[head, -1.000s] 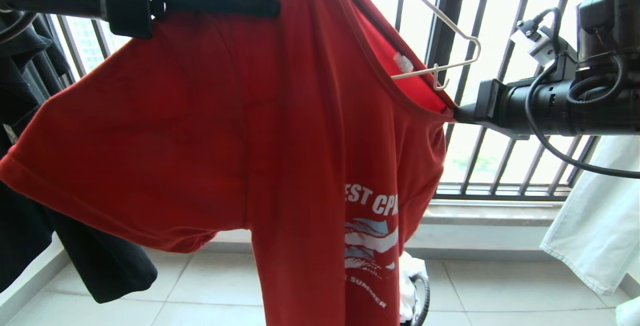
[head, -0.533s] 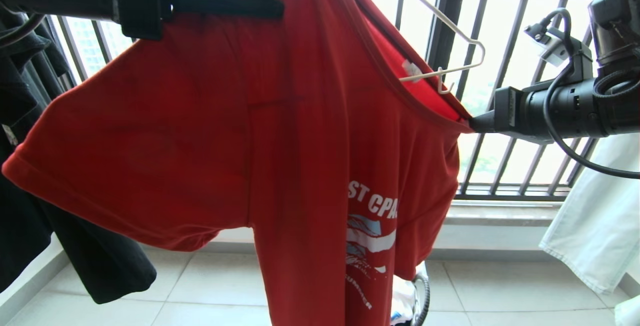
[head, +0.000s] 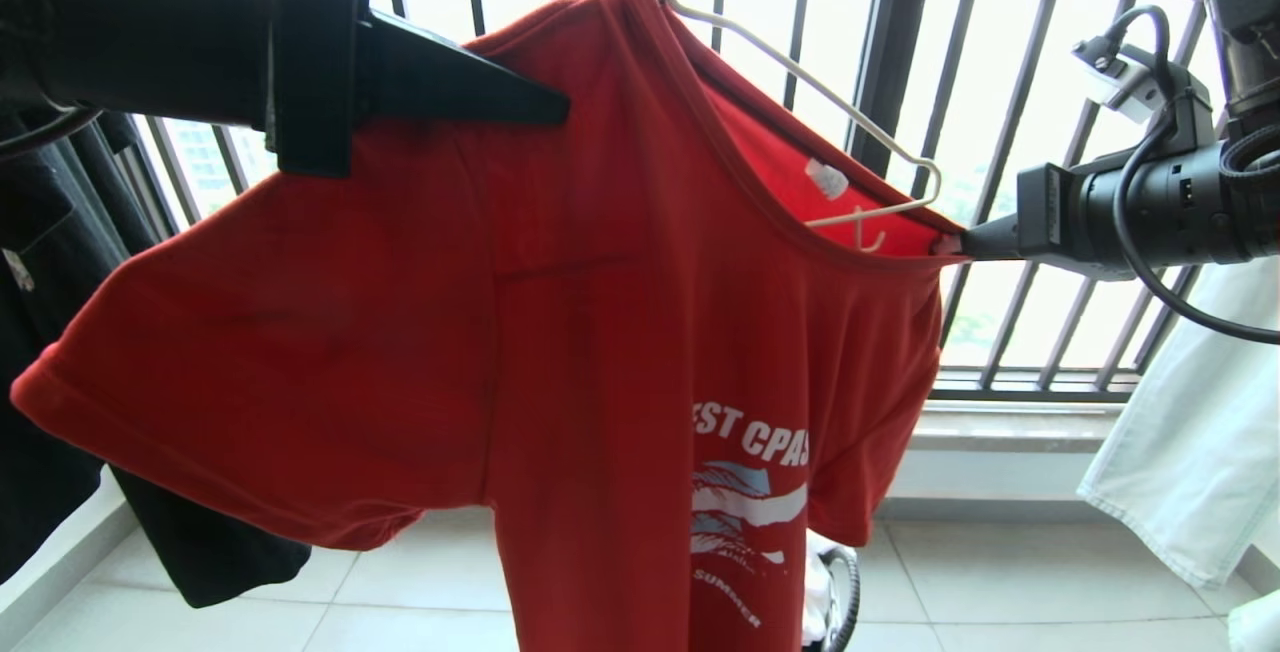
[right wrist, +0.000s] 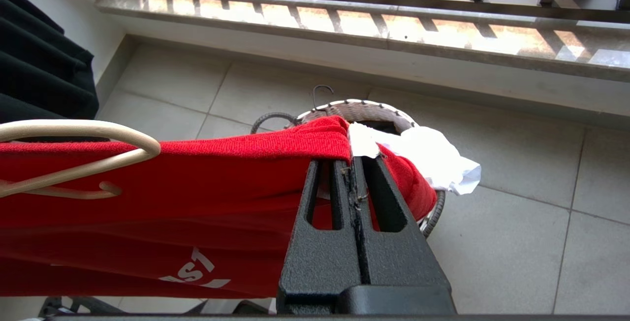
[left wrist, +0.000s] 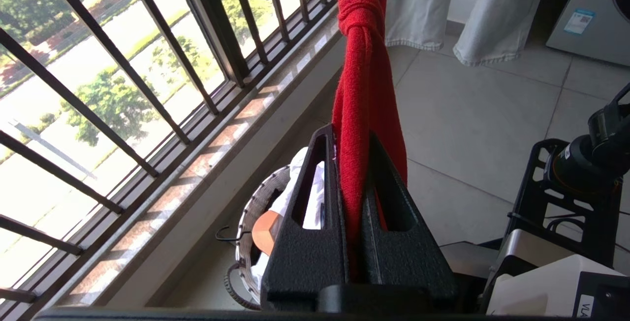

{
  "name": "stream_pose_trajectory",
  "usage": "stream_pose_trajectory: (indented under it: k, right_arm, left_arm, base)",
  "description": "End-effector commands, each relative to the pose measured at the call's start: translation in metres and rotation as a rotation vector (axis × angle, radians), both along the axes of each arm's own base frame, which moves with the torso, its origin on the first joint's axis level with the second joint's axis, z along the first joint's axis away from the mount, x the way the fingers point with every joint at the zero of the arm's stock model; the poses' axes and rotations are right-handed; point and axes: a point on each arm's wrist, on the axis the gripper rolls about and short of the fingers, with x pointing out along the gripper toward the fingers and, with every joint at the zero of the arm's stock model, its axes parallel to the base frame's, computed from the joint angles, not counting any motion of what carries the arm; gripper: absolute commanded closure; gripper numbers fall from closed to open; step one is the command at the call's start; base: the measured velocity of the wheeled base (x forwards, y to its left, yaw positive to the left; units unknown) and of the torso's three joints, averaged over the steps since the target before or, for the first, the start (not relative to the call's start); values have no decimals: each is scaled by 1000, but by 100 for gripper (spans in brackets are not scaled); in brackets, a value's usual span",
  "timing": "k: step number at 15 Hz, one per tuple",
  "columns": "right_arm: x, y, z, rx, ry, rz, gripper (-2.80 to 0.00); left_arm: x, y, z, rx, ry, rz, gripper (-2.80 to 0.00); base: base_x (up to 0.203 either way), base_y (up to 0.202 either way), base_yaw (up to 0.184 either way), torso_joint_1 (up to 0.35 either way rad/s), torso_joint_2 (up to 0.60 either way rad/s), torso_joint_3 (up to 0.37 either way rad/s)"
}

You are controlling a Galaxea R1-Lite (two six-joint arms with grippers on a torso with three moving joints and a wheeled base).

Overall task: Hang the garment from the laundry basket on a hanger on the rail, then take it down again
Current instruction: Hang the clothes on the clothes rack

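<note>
You have the red short-sleeved T-shirt with white chest lettering [head: 560,332] stretched in the air between both arms, in front of the dark barred window railing [head: 900,52].

Left gripper [head: 545,112]: jaws clenched on a fold of the shirt's shoulder, up high on the left; the left wrist view shows red cloth pinched flat between them.

Right gripper [head: 960,247]: jaws clenched on the collar edge at the right, pulling the neck opening wide.

The thin off-white wire hanger [head: 800,82] sits partly inside that opening. Its right arm and notched end lie bare just above the stretched collar; the left side is under the cloth. The hook runs up out of view, so you cannot tell whether it is on the rail.

The small round basket with white rim [right wrist: 364,109] stands on the tiled floor below, white cloth still in it.

Step in hand, as judged: working the shirt over the hanger's exposed end, or off it; the shirt is only half seated.

Next move calls for carrying the collar past the notched tip without snagging, keeping tension even so the hanger does not tip.
</note>
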Motion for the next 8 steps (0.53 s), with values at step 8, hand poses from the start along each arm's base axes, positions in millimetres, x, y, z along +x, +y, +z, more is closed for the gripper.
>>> stream_pose_trajectory:
  k: [8]
  right_arm:
    - [1,-4,2,1,6,-16,0]
  left_arm:
    - [23,-15,-29,80,53,11,0]
  base:
    - [0,0,0,0,0,0]
